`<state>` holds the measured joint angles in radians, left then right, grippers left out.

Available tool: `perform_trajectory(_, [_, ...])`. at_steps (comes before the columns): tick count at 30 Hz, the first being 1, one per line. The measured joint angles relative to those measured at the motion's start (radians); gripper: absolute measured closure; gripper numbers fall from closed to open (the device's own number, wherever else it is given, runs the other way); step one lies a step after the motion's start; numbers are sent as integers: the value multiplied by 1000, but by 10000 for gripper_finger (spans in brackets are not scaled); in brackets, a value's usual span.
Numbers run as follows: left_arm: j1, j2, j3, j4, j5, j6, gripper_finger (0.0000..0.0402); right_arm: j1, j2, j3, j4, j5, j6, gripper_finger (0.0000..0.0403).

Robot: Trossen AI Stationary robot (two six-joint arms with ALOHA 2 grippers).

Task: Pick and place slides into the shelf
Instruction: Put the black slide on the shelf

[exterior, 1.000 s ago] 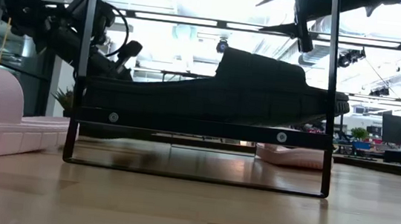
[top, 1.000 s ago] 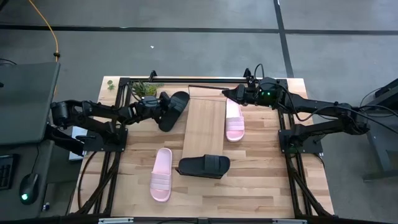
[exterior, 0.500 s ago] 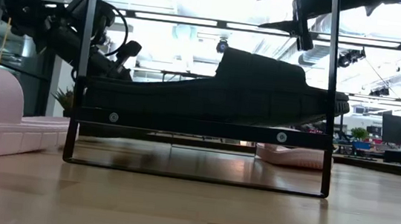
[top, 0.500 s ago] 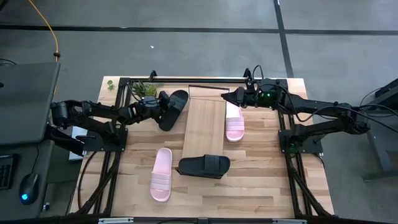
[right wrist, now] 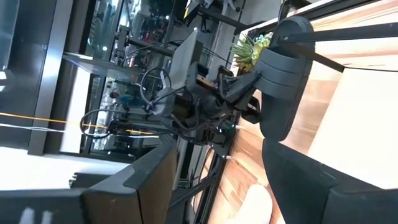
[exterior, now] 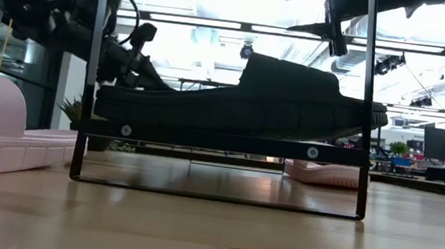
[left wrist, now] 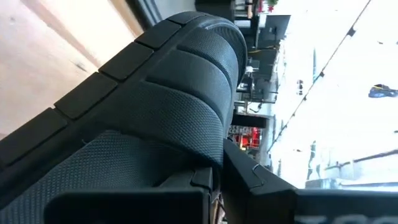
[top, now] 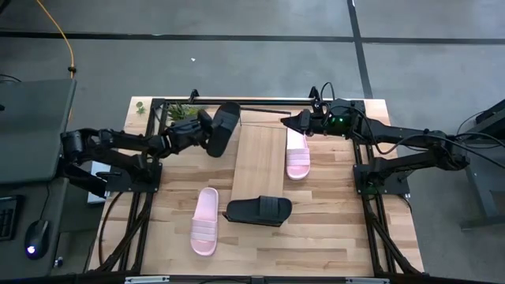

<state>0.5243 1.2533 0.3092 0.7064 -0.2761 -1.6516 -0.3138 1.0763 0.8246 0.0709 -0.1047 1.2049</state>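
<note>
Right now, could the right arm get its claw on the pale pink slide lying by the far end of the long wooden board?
Probably yes. The right claw hangs open just over the far end of that pale pink slide, with nothing between them. The left claw, holding a black slide, is on the other side of the long light-wood board.

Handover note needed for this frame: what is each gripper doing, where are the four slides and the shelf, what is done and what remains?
Left gripper: shut on a matte black slide sandal, lifted beside the light-wood shelf board.
Right gripper: open, above the heel of a pale pink slide sandal lying along the board's right edge.
Second black slide lies across the board's near end; second pink slide on the wooden tabletop.
Done: none clearly placed. Left: all four.
</note>
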Motion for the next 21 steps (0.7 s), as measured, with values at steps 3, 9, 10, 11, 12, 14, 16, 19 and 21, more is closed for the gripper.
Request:
perform_trajectory(3, [0,-54,0,4,-11,26,399,0,0,0,1,-2,0,174])
perform_trajectory(9, [0,-185,0,0,-35,99,400,0,0,0,3,-12,0,174])
perform_trajectory(10, [0,-207,0,0,-35,108,400,0,0,0,7,-13,0,174])
perform_trajectory(11, [-1,-227,0,1,-31,119,400,0,0,0,13,-14,0,174])
perform_trajectory(12, [-1,-248,0,-1,-22,130,400,0,0,0,21,-22,3,174])
perform_trajectory(14, [-1,-288,0,-4,4,143,400,0,0,0,41,-35,10,174])
perform_trajectory(16, [-1,-324,0,-5,41,157,400,0,0,0,71,-53,10,174])
perform_trajectory(19, [-1,-373,0,-6,93,175,400,0,0,0,114,-78,10,174])
perform_trajectory(21, [-1,-404,8,-20,131,188,400,0,0,0,134,-82,10,174])
